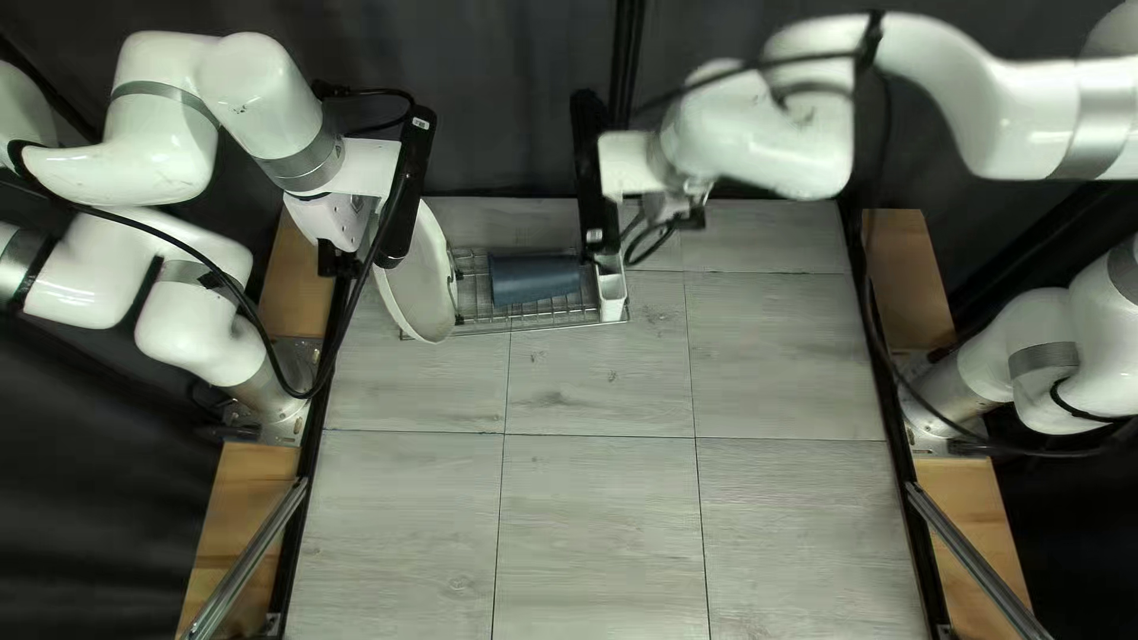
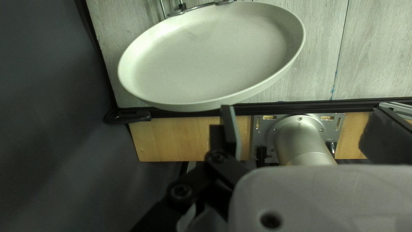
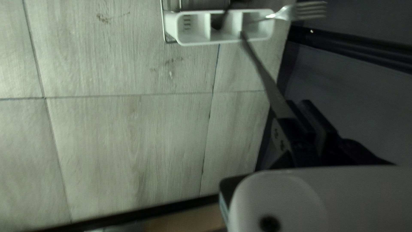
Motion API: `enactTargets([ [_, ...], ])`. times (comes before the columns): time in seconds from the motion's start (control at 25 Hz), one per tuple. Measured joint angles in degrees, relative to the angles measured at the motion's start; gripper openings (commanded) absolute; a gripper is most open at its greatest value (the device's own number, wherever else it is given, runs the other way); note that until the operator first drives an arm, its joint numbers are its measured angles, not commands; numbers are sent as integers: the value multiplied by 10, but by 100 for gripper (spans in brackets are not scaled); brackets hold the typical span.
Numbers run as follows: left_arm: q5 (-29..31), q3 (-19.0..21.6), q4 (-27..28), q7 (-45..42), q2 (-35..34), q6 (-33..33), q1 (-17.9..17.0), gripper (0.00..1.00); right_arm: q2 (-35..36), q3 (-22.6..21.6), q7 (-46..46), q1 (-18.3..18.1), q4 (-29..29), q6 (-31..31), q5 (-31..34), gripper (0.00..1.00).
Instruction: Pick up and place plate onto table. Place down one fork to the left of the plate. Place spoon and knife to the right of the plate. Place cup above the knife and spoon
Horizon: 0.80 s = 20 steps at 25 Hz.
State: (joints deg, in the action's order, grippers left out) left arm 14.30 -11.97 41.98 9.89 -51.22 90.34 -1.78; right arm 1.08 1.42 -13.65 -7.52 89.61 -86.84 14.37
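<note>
A pale plate (image 1: 425,283) stands on edge at the left end of a wire rack (image 1: 524,311). In the left wrist view the plate (image 2: 209,58) lies just ahead of my left gripper (image 2: 305,129), which is open, one finger close under the rim. A blue cup (image 1: 533,277) lies on its side in the rack. At the rack's right end is a white caddy (image 1: 612,295). Over it, my right gripper (image 3: 288,124) is shut on a long flat metal utensil (image 3: 260,74), blade-like, whose far end is just clear of the caddy (image 3: 193,25). A fork (image 3: 302,11) sticks out of the caddy.
The rack sits near the table's far edge, by the dark curtain. Grey table panels (image 1: 605,498) stretch from the rack to the near edge. My left arm's base mount (image 2: 299,135) and a wooden strip (image 2: 180,138) lie beneath the left gripper.
</note>
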Motion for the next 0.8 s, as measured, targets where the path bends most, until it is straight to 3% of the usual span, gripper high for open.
enactTargets([
  [0.32,0,0,0,0,0,0,0,100,-58,-2,-3,6,-85,-36,-144,0],
  [0.8,0,0,0,0,0,0,0,100,-76,0,-24,9,-116,-26,-178,0],
])
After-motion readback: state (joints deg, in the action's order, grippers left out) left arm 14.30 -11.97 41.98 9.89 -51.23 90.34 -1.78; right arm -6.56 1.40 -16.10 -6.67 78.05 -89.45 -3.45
